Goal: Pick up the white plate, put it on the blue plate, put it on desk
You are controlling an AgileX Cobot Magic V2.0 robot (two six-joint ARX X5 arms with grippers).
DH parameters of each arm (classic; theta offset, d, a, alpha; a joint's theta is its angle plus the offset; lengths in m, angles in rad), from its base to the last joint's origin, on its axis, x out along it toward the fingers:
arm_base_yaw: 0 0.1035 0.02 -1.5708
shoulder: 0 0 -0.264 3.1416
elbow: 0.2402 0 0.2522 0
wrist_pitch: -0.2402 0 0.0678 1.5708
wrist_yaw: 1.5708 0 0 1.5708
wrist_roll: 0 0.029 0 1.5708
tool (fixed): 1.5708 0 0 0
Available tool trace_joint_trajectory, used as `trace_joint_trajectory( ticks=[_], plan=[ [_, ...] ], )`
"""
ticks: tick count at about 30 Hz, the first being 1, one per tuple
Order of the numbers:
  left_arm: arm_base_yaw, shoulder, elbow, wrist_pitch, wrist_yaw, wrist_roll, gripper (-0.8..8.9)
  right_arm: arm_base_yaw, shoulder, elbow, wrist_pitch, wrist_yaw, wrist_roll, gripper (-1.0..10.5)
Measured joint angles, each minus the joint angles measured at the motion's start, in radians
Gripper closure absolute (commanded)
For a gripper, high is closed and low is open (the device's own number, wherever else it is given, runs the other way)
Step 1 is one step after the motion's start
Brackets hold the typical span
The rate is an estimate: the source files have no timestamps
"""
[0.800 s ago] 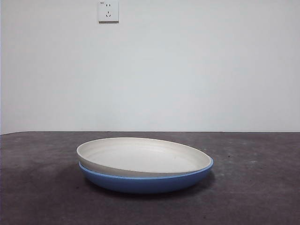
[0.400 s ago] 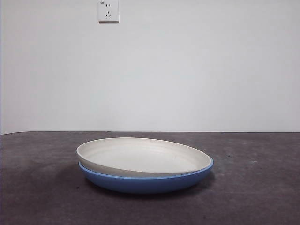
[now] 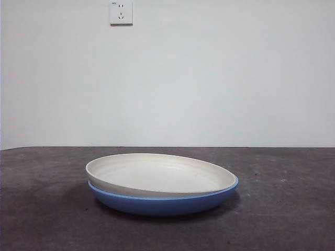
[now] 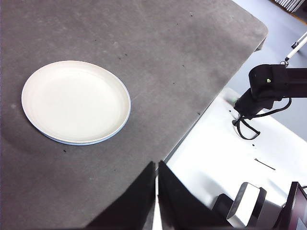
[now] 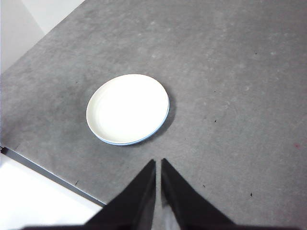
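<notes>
At the centre of the front view, low in the frame, you have the white plate (image 3: 157,174) already nested in the blue plate (image 3: 162,203), its left rim riding a little higher, and the stack rests on the desk (image 3: 293,219). As far as the pictures show, you can judge the stacking step done; what is left, if anything, is open to reading, since the pair already sits on the desk.

Neither arm touches the plates. Your left gripper (image 4: 156,179) hangs well apart from the stack with its jaws pressed nearly together, grasping nothing. Your right gripper (image 5: 158,175) also hangs well away, its jaws likewise clenched to a thin slit and empty.

Count one white plate, one blue plate, two grippers, and one wall socket (image 3: 121,12) at the upper left.
</notes>
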Motion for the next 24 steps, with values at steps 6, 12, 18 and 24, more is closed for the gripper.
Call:
trace_joint_trajectory(
  ticks=[6,12,18,24],
  plan=[
    [-0.006,-0.006,-0.002,0.002,0.000,0.000,8.04,0.000,0.000,0.000,0.000,0.000,0.000,9.3],
    [0.116,-0.032,-0.006,0.004,0.027,0.000,8.04,0.001,0.000,0.000,0.000,0.000,0.000,9.3],
    [0.308,-0.068,-0.092,0.047,0.028,0.000,8.04,0.002,0.000,0.000,0.000,0.000,0.000,9.3],
    [0.442,-0.216,-0.372,0.336,0.027,0.000,8.04,0.004,0.000,0.000,0.000,0.000,0.000,9.3]
  ],
)
